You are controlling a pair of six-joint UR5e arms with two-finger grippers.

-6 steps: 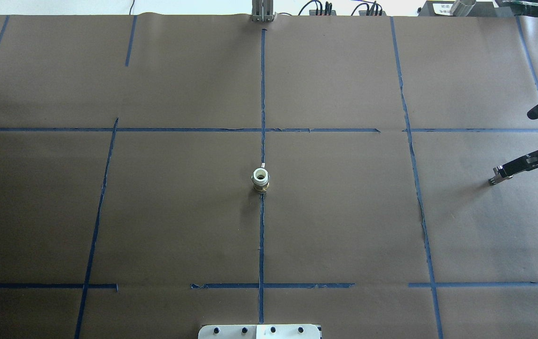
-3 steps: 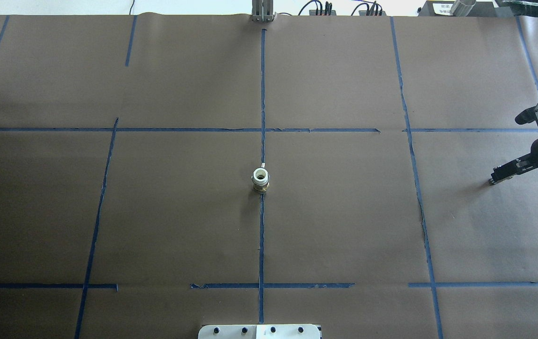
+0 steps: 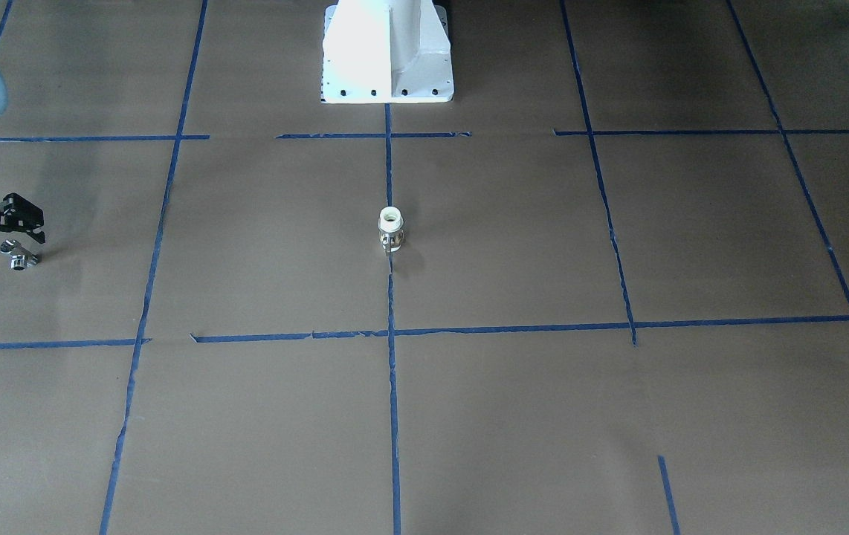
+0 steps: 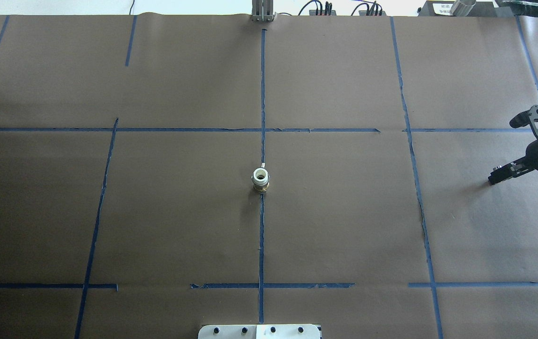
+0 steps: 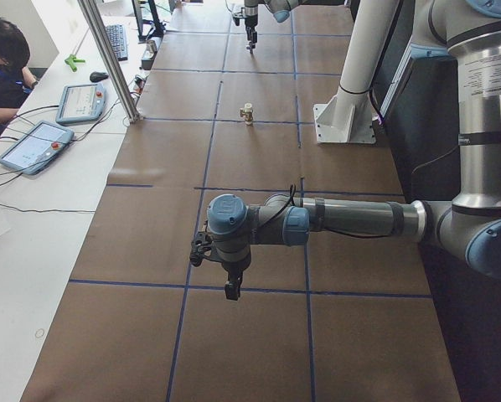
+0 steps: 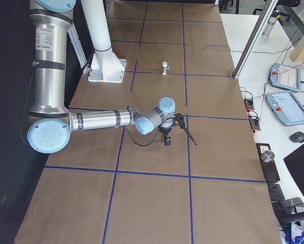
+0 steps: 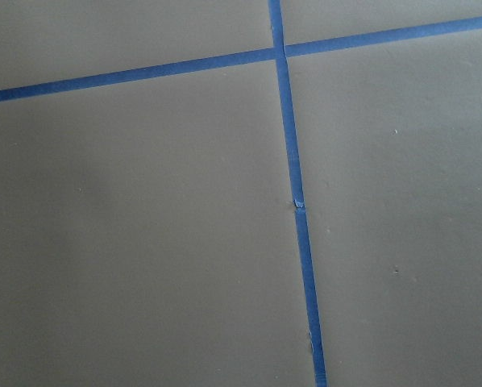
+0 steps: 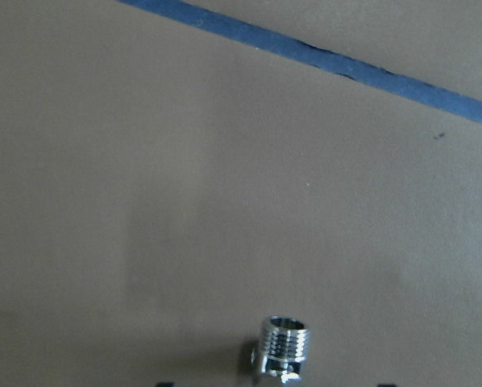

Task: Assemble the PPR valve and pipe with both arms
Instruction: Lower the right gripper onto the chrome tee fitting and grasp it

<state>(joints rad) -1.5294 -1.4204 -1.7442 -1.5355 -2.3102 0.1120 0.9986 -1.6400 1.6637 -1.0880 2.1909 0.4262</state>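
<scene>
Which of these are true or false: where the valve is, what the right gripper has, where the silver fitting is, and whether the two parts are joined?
1. The valve stands upright on a blue tape line in the middle of the table. True.
2. The right gripper is holding the valve. False: the valve stands alone at the centre, and this gripper is far off to the side.
3. The silver fitting lies on the table close by the right gripper. True.
4. The silver fitting is already joined to the valve. False: they are far apart, the fitting out at the side and the valve in the middle.
</scene>
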